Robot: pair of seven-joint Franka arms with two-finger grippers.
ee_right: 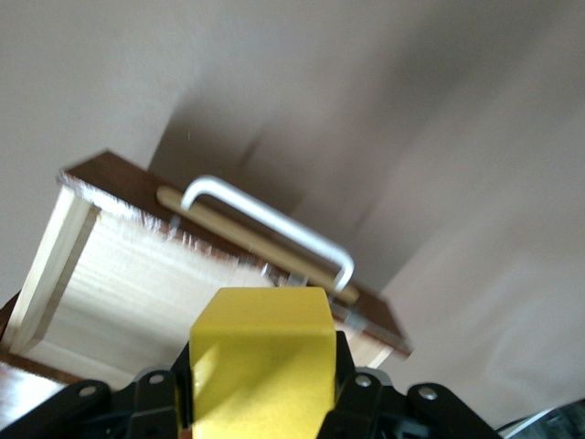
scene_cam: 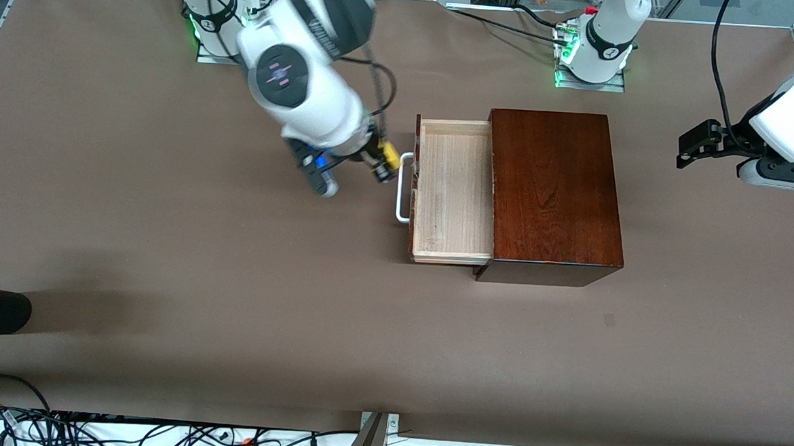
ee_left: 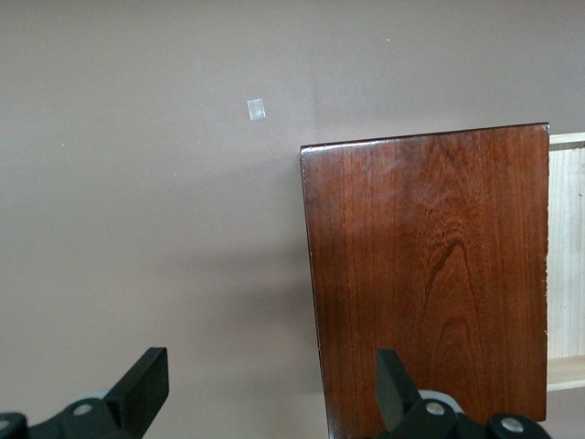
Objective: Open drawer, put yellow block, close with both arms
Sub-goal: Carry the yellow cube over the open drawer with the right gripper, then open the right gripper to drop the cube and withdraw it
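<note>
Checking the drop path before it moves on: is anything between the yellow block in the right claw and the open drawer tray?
Nothing visible. The right claw holds the yellow block above the table beside the white handle, and the drawer is pulled out, its tray bare. The left claw waits aside.

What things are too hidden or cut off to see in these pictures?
- Yellow block, right wrist view: lower part cut off by the picture's edge, sides covered by the right gripper's fingers.
- Drawer, front view: its inner end is hidden under the wooden box.
- Drawer front, front view: seen edge-on, only the white handle shows.
- Left gripper, left wrist view: only the fingertips show above the edge.
</note>
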